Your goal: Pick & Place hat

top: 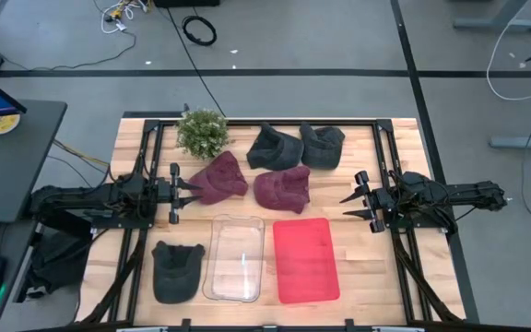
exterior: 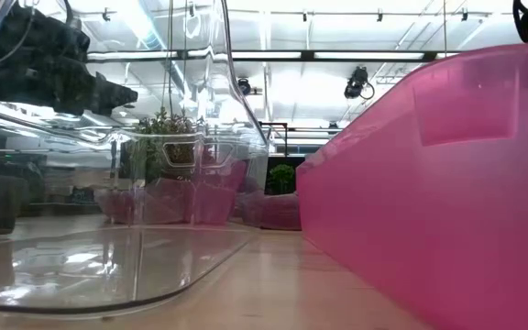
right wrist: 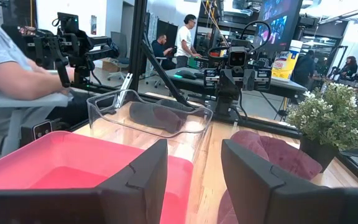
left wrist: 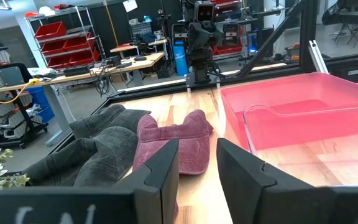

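Note:
Several hats lie flat on the wooden table. Two are maroon, one left of centre and one at the centre. Two dark grey hats lie behind them, and another dark grey hat lies near the front left. My left gripper is open and level, its fingertips at the left maroon hat's edge; I cannot tell whether they touch it. My right gripper is open and level, pointing left, right of the centre maroon hat.
A clear plastic bin and a red bin stand side by side near the front edge. A small potted plant stands at the far left. People sit at desks beyond the table in the right wrist view.

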